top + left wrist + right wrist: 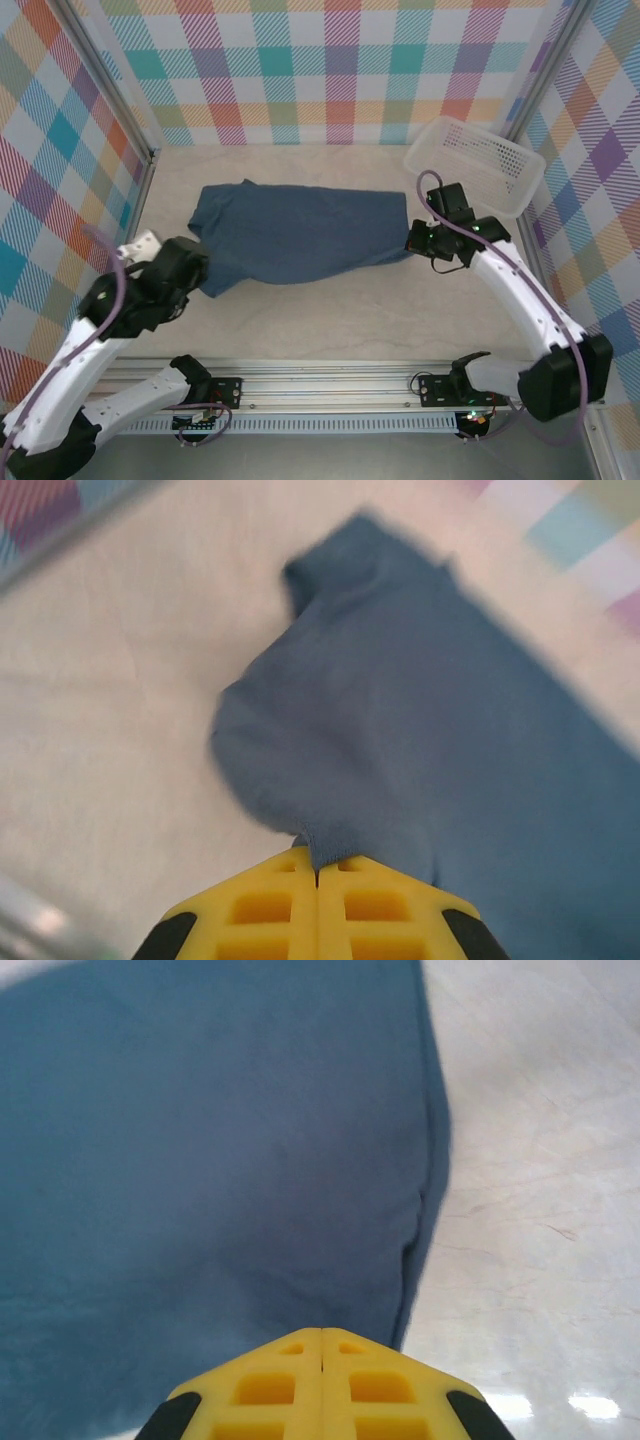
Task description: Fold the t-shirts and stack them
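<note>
One dark blue t-shirt [300,235] lies stretched left to right across the middle of the table, doubled over lengthwise. My left gripper [204,288] sits at its near left corner. In the left wrist view that gripper [318,872] is shut, with a fold of the t-shirt [450,730] pinched between the yellow fingertips. My right gripper [412,243] is at the shirt's right end. Seen from the right wrist, this gripper [322,1332] is shut at the cloth's edge, and the t-shirt [200,1160] runs right up to its tips.
A white mesh basket [480,160] stands tilted at the back right corner, just behind the right arm. Checked walls close in the table on three sides. Bare pale tabletop [330,320] lies between the shirt and the arm bases.
</note>
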`<state>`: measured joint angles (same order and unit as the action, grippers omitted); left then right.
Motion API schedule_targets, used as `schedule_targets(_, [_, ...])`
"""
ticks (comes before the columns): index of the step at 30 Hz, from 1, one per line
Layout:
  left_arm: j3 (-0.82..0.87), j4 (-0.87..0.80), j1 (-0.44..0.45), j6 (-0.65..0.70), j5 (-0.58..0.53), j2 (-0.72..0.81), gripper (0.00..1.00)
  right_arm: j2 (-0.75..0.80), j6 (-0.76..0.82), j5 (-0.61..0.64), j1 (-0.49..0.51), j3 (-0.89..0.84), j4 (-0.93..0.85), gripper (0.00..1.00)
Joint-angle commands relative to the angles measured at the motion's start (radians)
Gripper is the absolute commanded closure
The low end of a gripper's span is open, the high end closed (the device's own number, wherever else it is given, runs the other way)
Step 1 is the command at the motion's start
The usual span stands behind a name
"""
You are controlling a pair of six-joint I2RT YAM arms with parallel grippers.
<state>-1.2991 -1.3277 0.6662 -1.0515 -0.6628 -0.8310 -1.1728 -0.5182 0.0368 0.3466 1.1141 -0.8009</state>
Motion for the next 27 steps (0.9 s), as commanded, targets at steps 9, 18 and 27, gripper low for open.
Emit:
schedule_targets(9, [-0.498, 0.467, 0.003, 0.556, -0.280, -0.183, 1.00, 0.138, 0.089, -0.077, 0.004, 0.354, 0.159, 1.00])
schedule_targets(18, [-1.098, 0.481, -0.067, 0.857, -0.148, -0.583, 1.00, 0.053, 0.079, -0.085, 0.005, 0.640, 0.192, 1.00])
schedule_targets(27, [-1.317, 0.370, -0.576, 0.469, 0.590, -1.001, 1.00, -0.258, 0.045, -0.100, -0.002, 0.717, 0.343, 1.00])
